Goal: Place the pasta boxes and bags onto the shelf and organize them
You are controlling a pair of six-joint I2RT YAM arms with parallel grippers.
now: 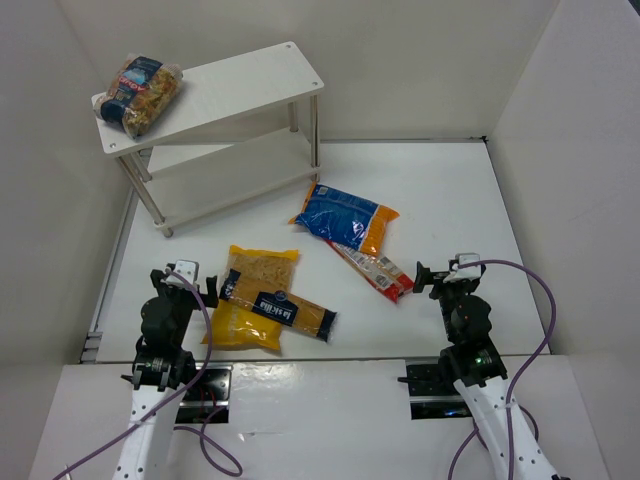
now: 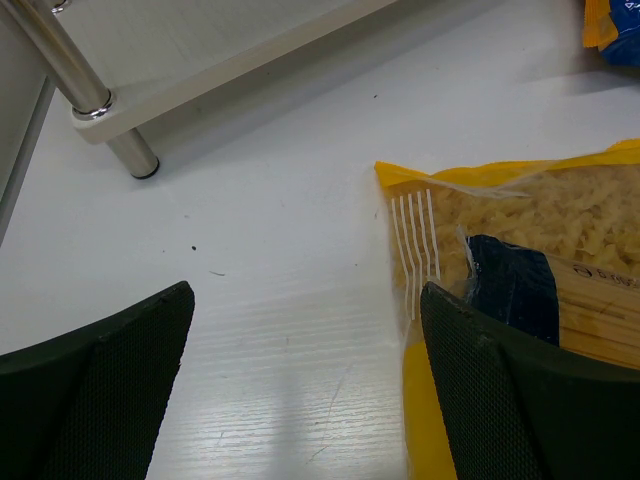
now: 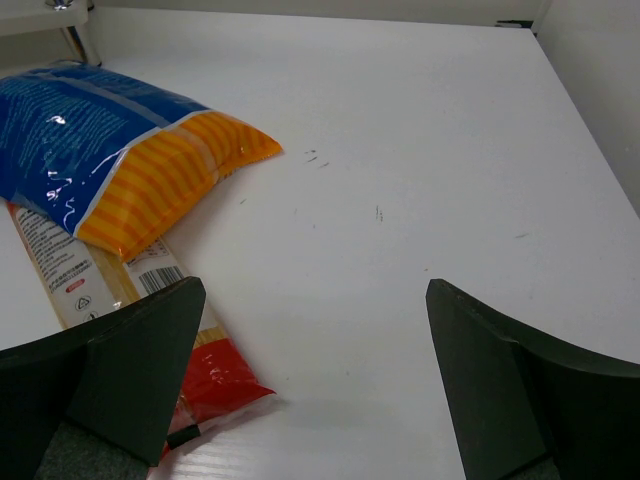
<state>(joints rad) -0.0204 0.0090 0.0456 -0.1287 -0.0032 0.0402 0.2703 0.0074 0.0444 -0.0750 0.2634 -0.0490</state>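
The white two-tier shelf [image 1: 250, 80] stands at the far left, and a clear spiral-pasta bag [image 1: 140, 92] lies on the left end of its top board. On the table lie a blue bag with an orange end [image 1: 345, 218], partly over a long red-and-clear pack [image 1: 372, 268], and a big yellow bag [image 1: 252, 297] with a long yellow dark-blue-label pack [image 1: 280, 308] across it. My left gripper [image 1: 190, 275] hangs open just left of the yellow bag [image 2: 520, 215], its right finger over the bag's edge. My right gripper [image 1: 445, 275] is open beside the red pack's end [image 3: 215, 375], holding nothing.
White enclosure walls rise on the left [image 1: 50, 200], back and right [image 1: 570, 150] of the table. In the left wrist view, the shelf's silver front leg [image 2: 100, 110] stands ahead to the left. The blue bag [image 3: 90, 150] lies ahead-left in the right wrist view.
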